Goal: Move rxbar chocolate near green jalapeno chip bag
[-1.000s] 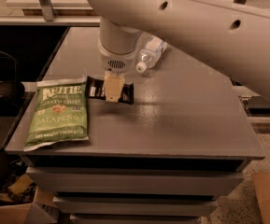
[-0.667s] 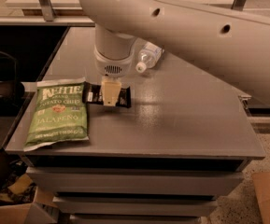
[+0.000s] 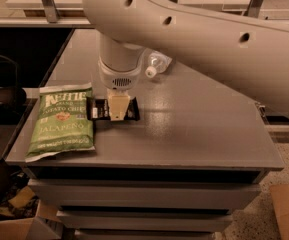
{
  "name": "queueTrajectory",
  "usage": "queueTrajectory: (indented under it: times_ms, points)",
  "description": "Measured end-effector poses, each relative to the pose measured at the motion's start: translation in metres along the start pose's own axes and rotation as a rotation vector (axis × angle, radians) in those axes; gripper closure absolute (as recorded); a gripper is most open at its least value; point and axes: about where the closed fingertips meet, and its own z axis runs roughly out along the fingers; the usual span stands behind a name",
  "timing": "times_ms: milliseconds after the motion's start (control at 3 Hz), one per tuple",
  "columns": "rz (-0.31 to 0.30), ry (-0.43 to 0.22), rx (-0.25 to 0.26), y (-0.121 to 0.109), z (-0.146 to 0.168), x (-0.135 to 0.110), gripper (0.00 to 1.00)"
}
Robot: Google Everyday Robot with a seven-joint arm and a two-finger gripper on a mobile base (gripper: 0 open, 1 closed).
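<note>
Black rxbar chocolate (image 3: pixel 100 109) under tool (image 3: pixel 118 114)

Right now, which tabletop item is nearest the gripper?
The rxbar chocolate: the small black wrapper directly under the gripper, beside the green jalapeno chip bag; the bottle lies farther back.

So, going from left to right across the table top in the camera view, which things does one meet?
green chip bag → black snack bar, with the gripper directly over its middle → clear plastic bottle, lying further back
</note>
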Motion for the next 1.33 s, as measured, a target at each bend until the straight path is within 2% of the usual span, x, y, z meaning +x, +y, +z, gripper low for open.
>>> queueTrajectory:
  times_ms: [333, 1333]
  points:
    - [-0.039, 0.006, -0.008, 0.0030, 0.0007, -0.0011, 0.81]
    - [-0.095, 0.037, -0.016, 0.0040, -0.0035, -0.0059, 0.12]
